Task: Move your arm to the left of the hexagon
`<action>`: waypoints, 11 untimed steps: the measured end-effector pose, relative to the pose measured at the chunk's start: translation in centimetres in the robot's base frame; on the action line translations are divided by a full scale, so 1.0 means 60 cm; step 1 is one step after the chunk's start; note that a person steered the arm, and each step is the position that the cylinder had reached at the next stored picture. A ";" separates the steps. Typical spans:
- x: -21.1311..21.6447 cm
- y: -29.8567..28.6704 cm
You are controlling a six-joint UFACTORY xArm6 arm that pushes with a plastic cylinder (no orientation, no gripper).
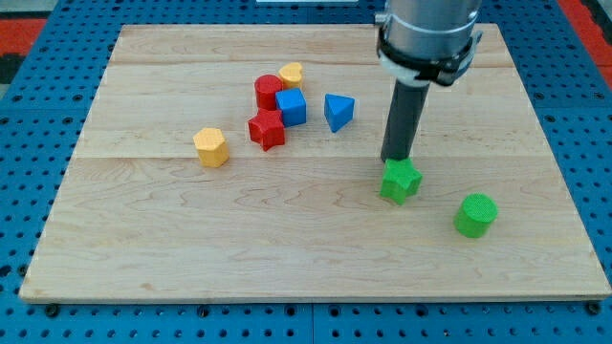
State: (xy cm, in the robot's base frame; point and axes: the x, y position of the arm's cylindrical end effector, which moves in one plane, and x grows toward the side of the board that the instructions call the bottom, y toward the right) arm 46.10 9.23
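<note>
The yellow hexagon lies alone at the board's left centre. My tip stands far to its right, touching the top edge of the green star. Between them is a cluster: a red cylinder, a small yellow heart-like block, a blue cube and a red star. A blue triangle lies just right of the cluster.
A green cylinder sits at the lower right. The wooden board rests on a blue pegboard surface. The arm's grey body hangs over the board's top right.
</note>
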 end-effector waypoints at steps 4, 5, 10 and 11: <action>0.049 -0.039; -0.036 -0.140; -0.042 -0.439; -0.069 -0.438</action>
